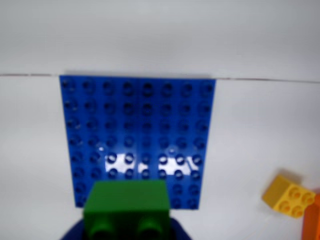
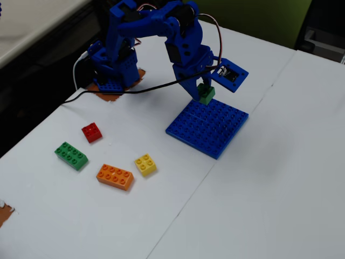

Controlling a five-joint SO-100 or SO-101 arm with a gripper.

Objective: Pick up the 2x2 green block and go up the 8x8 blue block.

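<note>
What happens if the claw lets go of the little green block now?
The green block, held by the claw above the blue plate, would probably drop onto the studs. It looks hard, so it likely won't bend, but might bounce or tip.

Wrist view blurred; green brick (image 1: 126, 207) cut by bottom edge, hiding plate's (image 1: 137, 125) near rim; orange brick (image 1: 313, 220) cut at right.

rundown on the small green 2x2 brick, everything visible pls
The 2x2 green block is a small square brick of glossy green plastic. It is clamped in the gripper, lifted clear, above the far edge of the 8x8 blue block in the fixed view. In the wrist view two studs face the camera.
</note>
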